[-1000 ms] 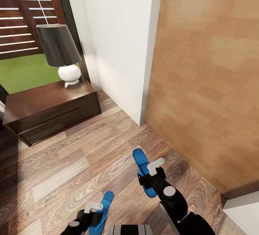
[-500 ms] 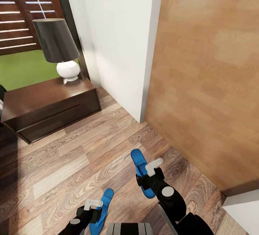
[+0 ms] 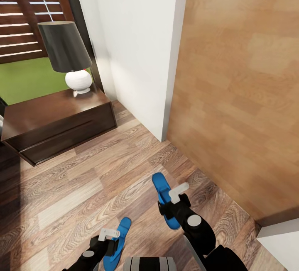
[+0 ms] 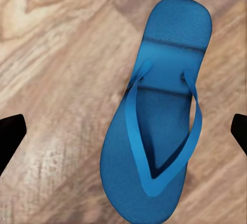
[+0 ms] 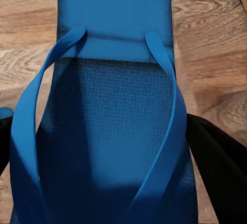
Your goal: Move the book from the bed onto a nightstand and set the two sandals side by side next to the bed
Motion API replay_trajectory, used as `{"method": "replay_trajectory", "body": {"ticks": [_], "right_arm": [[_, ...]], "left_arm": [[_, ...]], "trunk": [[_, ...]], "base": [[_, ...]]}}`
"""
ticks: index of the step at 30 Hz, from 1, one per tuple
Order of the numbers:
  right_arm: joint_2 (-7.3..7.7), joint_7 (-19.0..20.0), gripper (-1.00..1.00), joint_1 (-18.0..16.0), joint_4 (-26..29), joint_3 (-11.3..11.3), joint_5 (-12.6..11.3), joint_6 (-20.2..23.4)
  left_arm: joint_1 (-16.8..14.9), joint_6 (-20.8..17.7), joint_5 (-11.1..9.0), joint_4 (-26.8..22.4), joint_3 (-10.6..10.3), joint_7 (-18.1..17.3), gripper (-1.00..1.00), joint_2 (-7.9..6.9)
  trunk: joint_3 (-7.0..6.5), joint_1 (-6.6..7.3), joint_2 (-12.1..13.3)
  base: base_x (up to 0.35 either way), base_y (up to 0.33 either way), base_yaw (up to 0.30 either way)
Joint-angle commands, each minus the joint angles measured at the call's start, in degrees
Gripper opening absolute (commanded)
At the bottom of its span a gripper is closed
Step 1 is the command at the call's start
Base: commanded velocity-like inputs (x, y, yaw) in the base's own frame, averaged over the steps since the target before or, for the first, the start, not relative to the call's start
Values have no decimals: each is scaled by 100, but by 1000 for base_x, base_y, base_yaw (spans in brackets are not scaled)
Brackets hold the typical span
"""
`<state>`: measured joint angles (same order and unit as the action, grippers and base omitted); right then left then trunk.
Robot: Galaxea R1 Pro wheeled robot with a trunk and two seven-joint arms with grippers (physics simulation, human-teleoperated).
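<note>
Both sandals are bright blue flat flip-flops, slim soles with a V-shaped strap of the same blue. The left sandal (image 3: 117, 242) lies near me on the wood-plank floor (image 3: 83, 188), heel end pointing far; my left gripper (image 3: 109, 234) sits over it. In the left wrist view that sandal (image 4: 157, 116) lies flat on the planks, and the dark jaw tips stand wide, one at each edge of the picture, well clear of the sole.

The right sandal (image 3: 162, 198) lies further right and a bit farther off, close to the tan wood-panelled wall (image 3: 241, 96). My right gripper (image 3: 176, 194) is right on top of it. In the right wrist view the sandal (image 5: 110, 131) runs between dark jaw tips that sit at either side of the sole; I cannot tell whether they press on it.

The two sandals are apart, not side by side.

Far left: a dark brown nightstand (image 3: 54, 125); on its surface stands a lamp (image 3: 72, 57) with black shade and round white base
</note>
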<state>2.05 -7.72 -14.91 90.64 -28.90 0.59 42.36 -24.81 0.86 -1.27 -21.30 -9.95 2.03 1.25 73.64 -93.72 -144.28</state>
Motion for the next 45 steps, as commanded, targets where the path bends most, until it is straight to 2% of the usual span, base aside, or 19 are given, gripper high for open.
{"method": "replay_trajectory", "body": {"ticks": [1,3,11,16,21,29,38,43,45], "right_arm": [[1,-28,-100,-7,6,-16,12,89],[5,-28,-100,-9,6,-17,12,171],[33,-29,-100,-12,6,-9,11,307],[39,-29,-100,-11,6,5,11,314],[40,-31,-100,-9,6,-3,11,316],[41,-34,-100,-11,6,-5,12,317],[41,-29,-100,-10,6,-6,11,318],[41,-33,-100,-8,6,-9,12,317],[41,-31,-100,-7,6,-9,12,317]], "left_arm": [[-7,9,21,2,-41,30,100,-5],[-17,10,80,2,-51,45,100,-7],[-37,19,189,0,-82,76,100,17],[-40,5,195,-132,-85,71,100,28],[-41,-47,201,-500,-86,64,100,32],[-41,-65,200,-647,-79,66,100,40],[-41,-66,205,-638,-85,69,100,35],[-41,-61,206,-625,-86,69,100,33],[-41,-60,206,-623,-86,69,100,33]], "trunk": [[4,1,-2],[4,1,-2],[181,-19,-12],[181,-19,-12],[181,-19,-12],[181,-19,-12],[380,-43,-24],[380,-43,-24],[425,-48,-27]], "base": [[0,0,0],[0,0,0],[0,0,0],[0,0,0],[0,0,0],[0,0,0],[0,0,0],[0,0,0],[0,0,0]]}}
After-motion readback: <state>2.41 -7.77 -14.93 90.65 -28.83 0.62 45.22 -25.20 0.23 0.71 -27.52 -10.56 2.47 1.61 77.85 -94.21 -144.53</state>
